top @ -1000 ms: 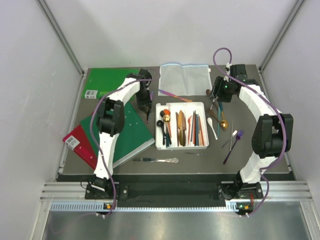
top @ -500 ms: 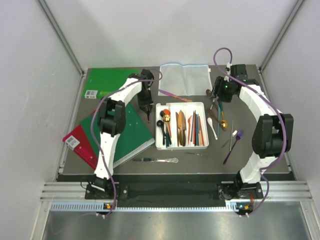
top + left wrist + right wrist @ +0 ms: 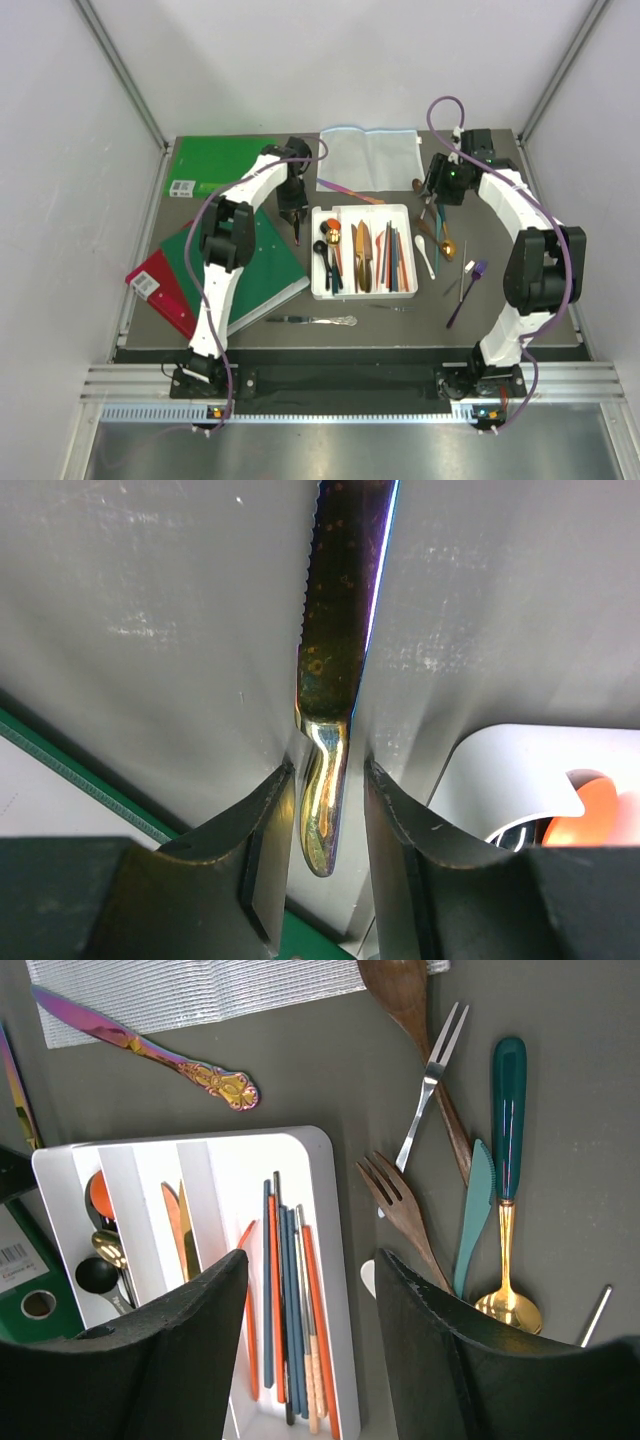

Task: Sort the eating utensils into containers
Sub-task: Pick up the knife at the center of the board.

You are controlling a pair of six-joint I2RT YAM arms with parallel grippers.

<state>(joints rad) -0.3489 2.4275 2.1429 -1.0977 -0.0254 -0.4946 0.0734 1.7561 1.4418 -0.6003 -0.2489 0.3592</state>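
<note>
Knife | serrated edge, glossy iridescent-gold metal | rounded handle between left tool jaws

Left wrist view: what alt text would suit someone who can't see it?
An iridescent knife sits with its golden handle end between the two black fingers of the left tool, over a grey table. A white tray corner shows lower right.

Two robot arms work a dark counter, the left claw just beside a white divided tray of cutlery, the right claw near loose utensils.
</note>
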